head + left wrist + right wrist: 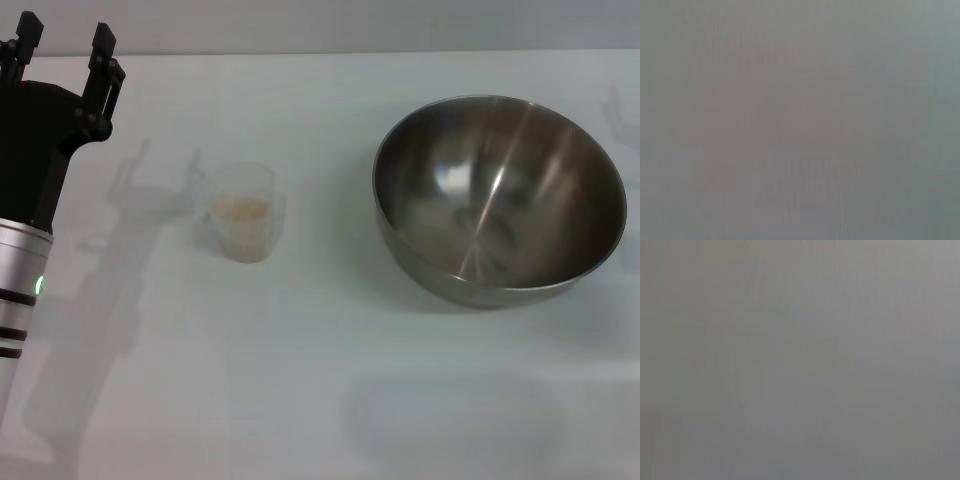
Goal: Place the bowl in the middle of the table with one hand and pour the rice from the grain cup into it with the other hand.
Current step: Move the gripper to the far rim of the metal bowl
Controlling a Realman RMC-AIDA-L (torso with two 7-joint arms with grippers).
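In the head view a large steel bowl [498, 198] stands on the white table [300, 380], right of the middle, with nothing inside it. A small clear grain cup [243, 211] stands left of the middle, holding pale rice [244, 209] in its lower part. My left gripper [65, 42] is at the far left, well to the left of the cup, open, with nothing between its black fingers. The right gripper is out of view. Both wrist views show only plain grey surface.
The table's far edge [350, 53] runs along the top of the head view. Shadows of the arms fall on the tabletop left of the cup and near the front edge.
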